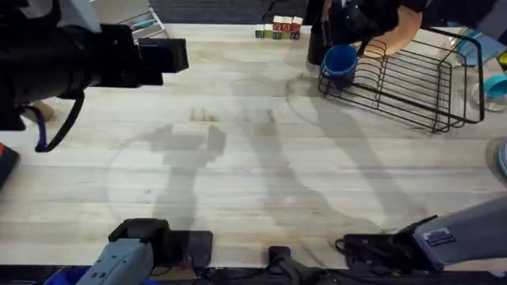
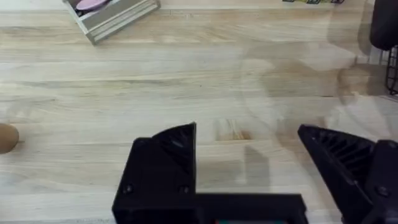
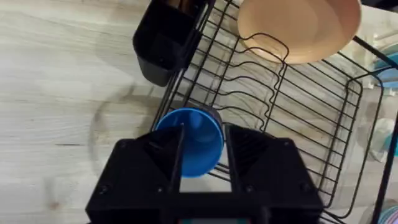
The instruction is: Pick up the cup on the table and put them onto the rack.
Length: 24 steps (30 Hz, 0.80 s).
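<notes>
Bright blue cup [image 1: 340, 61] sits at the near left corner of the rack [image 1: 412, 83], seen from overhead at the far right of the desk [image 1: 253, 158]. The right wrist view brings that same cup [image 3: 194, 140] close: it lies between the two black fingers [image 3: 168, 158] of the right hand [image 3: 202, 155], which are opening at its sides, its open mouth tipped up toward the camera. In that view the cup hangs over the rack's [image 3: 298, 124] edge wires, and whether its base rests on them cannot be told. From overhead the right hand itself is a dark blur above the cup.

The right wrist view also shows a dark container [image 3: 163, 40] clipped at the rack's corner beside the cup, and a peach-coloured plate [image 3: 298, 28] standing among the prongs farther in; overhead, the plate [image 1: 400, 36] is half hidden by the arm. The dark container is a boxy caddy, not a cup.

The left wrist view looks down on bare desk boards [image 2: 186, 81], with the left hand [image 2: 249, 162] released, its fingers [image 2: 174, 146] spread wide and nothing between them. A grey tray [image 2: 112, 15] with something pink in it lies well beyond it. From overhead the left arm shows large and dark at the upper left, well apart from the rack, and small coloured blocks [image 1: 278, 28] line the desk's far edge.
</notes>
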{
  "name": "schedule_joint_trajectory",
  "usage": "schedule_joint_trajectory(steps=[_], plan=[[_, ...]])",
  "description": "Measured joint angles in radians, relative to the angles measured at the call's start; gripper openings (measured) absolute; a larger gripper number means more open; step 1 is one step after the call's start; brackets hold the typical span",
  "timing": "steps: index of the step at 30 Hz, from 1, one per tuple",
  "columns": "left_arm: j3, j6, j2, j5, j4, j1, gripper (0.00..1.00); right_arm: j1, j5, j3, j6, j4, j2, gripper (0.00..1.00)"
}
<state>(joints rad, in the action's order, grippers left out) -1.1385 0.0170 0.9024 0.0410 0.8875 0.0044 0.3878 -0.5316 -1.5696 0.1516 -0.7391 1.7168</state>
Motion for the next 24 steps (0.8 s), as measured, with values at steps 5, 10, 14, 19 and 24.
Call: schedule_joint_trajectory(steps=[5,10,14,19,24], plan=[[0.0,0.0,0.0,0.0,0.0,0.0,0.994,0.002,0.0,0.0,0.0,0.0,0.0,0.468],[0.0,0.0,0.0,0.0,0.0,0.0,0.994,0.049,-0.111,0.0,-0.038,-0.026,-0.081,0.995],[0.0,0.0,0.0,0.0,0.0,0.0,0.994,0.094,-0.193,0.0,-0.041,-0.102,-0.168,0.996],[0.0,0.0,0.0,0.0,0.0,0.0,0.993,0.143,-0.194,0.0,-0.044,-0.218,-0.25,0.996],[0.0,0.0,0.0,0.0,0.0,0.0,0.993,0.15,0.002,0.0,-0.039,-0.323,-0.328,0.996]])
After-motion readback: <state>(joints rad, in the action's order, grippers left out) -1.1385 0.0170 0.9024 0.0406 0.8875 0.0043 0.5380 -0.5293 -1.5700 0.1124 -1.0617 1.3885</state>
